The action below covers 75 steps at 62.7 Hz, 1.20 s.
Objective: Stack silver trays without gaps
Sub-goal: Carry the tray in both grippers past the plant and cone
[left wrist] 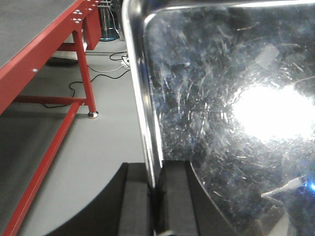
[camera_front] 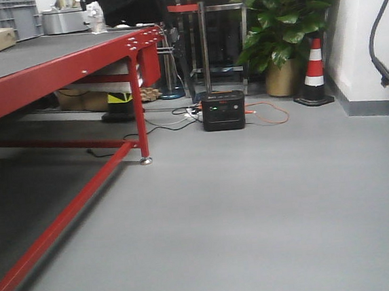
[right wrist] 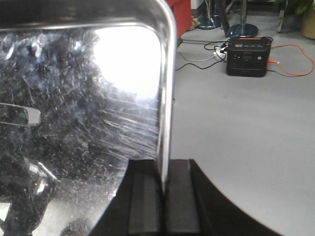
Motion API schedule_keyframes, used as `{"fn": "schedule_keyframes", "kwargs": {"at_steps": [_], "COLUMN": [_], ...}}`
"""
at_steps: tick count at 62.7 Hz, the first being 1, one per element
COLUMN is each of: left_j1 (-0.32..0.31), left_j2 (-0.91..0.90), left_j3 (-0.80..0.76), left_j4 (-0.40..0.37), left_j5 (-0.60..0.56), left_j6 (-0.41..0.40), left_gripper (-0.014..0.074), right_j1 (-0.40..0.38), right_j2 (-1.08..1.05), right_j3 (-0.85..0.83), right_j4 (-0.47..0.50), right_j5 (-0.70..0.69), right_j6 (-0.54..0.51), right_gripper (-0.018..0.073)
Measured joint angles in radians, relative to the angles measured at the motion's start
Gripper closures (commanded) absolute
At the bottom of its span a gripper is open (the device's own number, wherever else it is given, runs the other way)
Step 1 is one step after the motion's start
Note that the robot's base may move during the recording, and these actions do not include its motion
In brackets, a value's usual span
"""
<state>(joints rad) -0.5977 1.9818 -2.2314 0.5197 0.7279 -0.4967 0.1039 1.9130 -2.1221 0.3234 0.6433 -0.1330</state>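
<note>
— What colour is the table (camera_front: 52,71)?
— Red frame, dark grey top. The floor (camera_front: 255,215) under it is plain pale grey.
— And beyond the table?
— A black power box (camera_front: 223,110) with an orange cable (camera_front: 274,117), a cone (camera_front: 314,67) banded red and white, a green plant (camera_front: 285,15) in a brass-brown pot (camera_front: 281,80).
— Nearer than the table?
— The silver tray (left wrist: 221,98), crossed with fine pale scratches and a white glare. The left pincer (left wrist: 156,169) and right pincer (right wrist: 162,167) are black.

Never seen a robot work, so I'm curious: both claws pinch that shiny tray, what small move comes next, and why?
Probably carry the silver tray toward the red table, both arms together: the left gripper and right gripper clamp opposite rims, floor shows beside it, and no second tray is visible.
</note>
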Motion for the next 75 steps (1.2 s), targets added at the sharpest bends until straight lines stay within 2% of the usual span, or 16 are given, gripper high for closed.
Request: {"fn": "schedule_keyframes", "kwargs": {"at_steps": [75], "left_j1": [0.000], "left_j2": [0.000], "left_j3": [0.000], "left_j4": [0.000], "left_j5": [0.000], "left_j6": [0.000], "left_gripper": [0.0615], "right_j1": [0.000], "right_j2": [0.000], "right_j3": [0.000], "right_j4": [0.000], "right_j5": [-0.002], "right_j6": [0.000], "right_gripper": [0.0638]}}
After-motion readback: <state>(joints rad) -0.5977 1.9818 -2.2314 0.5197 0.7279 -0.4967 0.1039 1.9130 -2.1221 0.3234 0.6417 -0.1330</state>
